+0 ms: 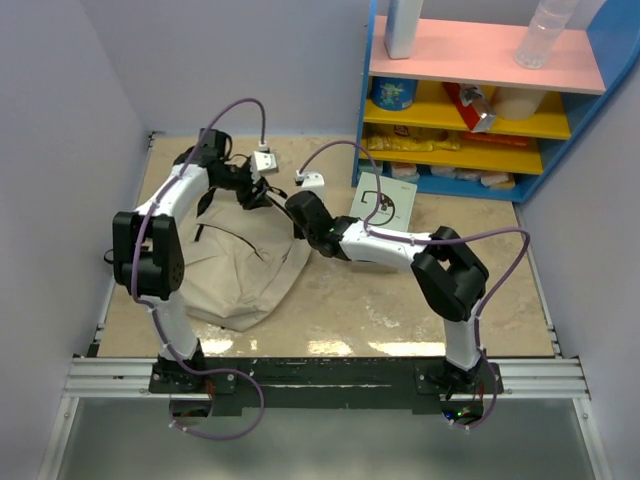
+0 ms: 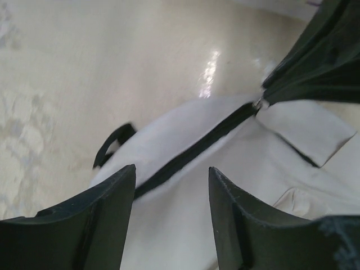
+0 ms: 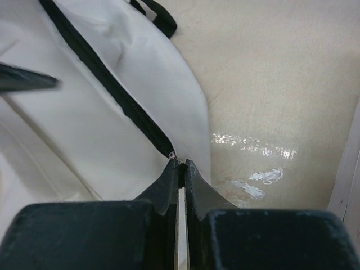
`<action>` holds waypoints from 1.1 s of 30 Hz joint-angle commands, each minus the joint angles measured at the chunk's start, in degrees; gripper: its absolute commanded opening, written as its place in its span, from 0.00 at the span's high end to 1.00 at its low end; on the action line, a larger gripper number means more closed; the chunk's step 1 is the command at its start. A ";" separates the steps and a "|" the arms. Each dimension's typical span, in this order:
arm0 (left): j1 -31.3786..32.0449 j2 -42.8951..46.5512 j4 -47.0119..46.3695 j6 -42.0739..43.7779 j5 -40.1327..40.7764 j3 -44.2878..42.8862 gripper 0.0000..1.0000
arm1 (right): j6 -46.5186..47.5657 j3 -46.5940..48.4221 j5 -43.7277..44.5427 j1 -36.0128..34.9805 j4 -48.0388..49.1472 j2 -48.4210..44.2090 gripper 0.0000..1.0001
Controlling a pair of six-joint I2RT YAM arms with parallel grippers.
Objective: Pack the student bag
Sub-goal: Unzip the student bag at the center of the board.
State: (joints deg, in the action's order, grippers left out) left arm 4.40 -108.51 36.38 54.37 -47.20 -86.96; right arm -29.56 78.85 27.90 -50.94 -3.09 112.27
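Observation:
The student bag (image 1: 240,272) is a beige fabric backpack with black zipper trim, lying flat on the left of the table. My right gripper (image 3: 181,163) is shut on the zipper pull (image 3: 172,154) at the end of the black zipper (image 3: 112,84), near the bag's right edge (image 1: 297,213). My left gripper (image 2: 171,169) is open and empty, hovering just above the bag's fabric (image 2: 185,225) beside the zipper line (image 2: 197,149); in the top view it is over the bag's far end (image 1: 262,192). A black strap loop (image 2: 112,143) lies at the bag's edge.
A flat white book (image 1: 385,203) lies on the table behind my right arm. A blue shelf unit (image 1: 480,100) with yellow and pink shelves, snacks and bottles stands at the back right. Walls close in on the left and right of the table.

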 commanded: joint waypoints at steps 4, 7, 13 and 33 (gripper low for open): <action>7.28 -4.95 6.58 11.00 -4.22 -6.45 0.41 | 0.38 3.07 -0.74 0.05 1.42 -4.07 1.00; 7.55 -8.73 11.58 14.61 -3.08 -10.75 0.43 | 0.47 3.07 -0.74 -0.04 1.51 -4.42 1.00; 6.15 -13.48 24.42 22.52 -4.12 -19.30 0.46 | 0.56 2.28 -0.57 0.22 1.68 -5.04 1.00; 6.85 -11.64 10.30 15.78 -3.34 -14.73 0.96 | -1.02 -0.80 -2.94 0.66 2.83 -6.98 1.00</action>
State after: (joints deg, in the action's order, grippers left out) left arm 10.68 -122.19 54.22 74.70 -49.21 -102.24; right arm -29.82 78.35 25.69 -50.35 -2.04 108.12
